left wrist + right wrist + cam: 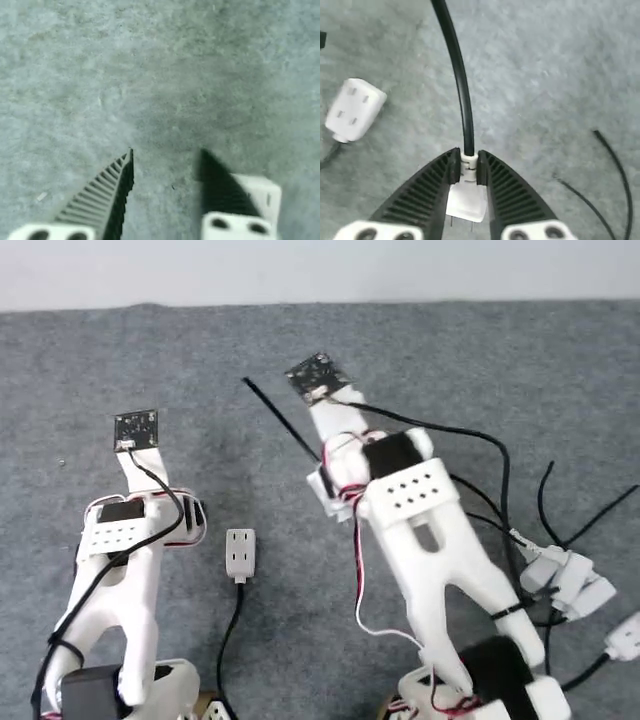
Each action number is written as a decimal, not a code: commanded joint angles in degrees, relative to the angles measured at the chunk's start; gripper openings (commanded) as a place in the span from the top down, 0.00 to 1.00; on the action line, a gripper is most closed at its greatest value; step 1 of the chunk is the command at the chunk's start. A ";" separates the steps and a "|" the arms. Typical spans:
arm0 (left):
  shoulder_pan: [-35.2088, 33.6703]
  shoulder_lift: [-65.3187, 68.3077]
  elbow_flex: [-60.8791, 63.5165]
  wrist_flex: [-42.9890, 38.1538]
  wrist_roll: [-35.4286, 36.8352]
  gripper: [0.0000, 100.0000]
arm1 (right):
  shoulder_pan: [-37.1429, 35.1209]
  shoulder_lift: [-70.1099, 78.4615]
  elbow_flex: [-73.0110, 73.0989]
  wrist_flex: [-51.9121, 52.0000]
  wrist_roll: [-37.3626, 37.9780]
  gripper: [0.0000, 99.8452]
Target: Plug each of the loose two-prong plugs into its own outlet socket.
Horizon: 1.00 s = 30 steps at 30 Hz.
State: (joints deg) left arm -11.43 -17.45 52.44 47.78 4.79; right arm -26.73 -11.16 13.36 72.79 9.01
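- While my right gripper (468, 161) pinches the plug (466, 202) by its cord end, I judge the carry to be in hand.
- Next, its prongs, now facing my wrist, must turn toward the outlet (239, 552), left, between my arms.
- Plug: white, two prongs, black cord (455, 75).
- My left gripper (165, 160) hangs spread, holding nothing.

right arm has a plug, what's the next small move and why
Probably swing the right gripper toward the outlet socket lying on the carpet between the two arms. The gripper is shut on a white plug with a black cord, and the socket's slots are empty and face up. The left gripper is open over bare carpet.
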 commanded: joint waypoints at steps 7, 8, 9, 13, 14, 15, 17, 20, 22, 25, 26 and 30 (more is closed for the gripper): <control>8.18 -0.79 -6.20 13.19 8.53 0.80 | 0.31 -0.22 12.13 -12.26 0.09 0.99; 9.85 -0.79 -6.29 14.77 10.20 0.77 | 0.40 -0.13 12.84 -12.97 0.00 0.99; 11.43 -0.79 -6.29 15.91 10.90 0.74 | 0.40 -0.13 13.27 -13.41 0.00 0.99; 15.47 -0.88 -5.32 16.88 13.19 0.71 | 0.48 -0.13 13.63 -13.67 0.18 0.99; 15.91 -0.88 -5.23 16.70 14.42 0.71 | 0.48 -0.13 13.63 -13.67 0.26 0.99; 16.44 -0.88 -5.05 16.35 15.38 0.71 | 0.48 -0.13 13.63 -13.67 0.26 0.99; 17.49 -0.35 -4.18 15.82 17.23 0.71 | 0.48 -0.13 13.63 -13.58 0.18 0.99; 17.41 -0.26 -0.22 9.85 20.40 0.71 | 0.48 -0.13 13.63 -13.23 0.09 0.99; 16.53 -0.26 2.68 4.57 20.66 0.71 | 0.48 -0.22 13.63 -13.23 0.00 0.99; 17.14 -0.26 4.09 2.64 20.40 0.71 | 0.48 -0.22 13.80 -13.14 0.00 0.99; 17.41 -0.26 4.00 2.64 20.48 0.71 | 0.48 -0.48 14.15 -13.14 0.00 0.99; 17.58 -0.18 3.74 2.29 20.66 0.71 | 0.40 -0.57 14.77 -13.41 -0.09 0.99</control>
State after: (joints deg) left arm 5.63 -17.45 57.01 51.30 24.75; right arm -27.08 -10.99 28.57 59.96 8.04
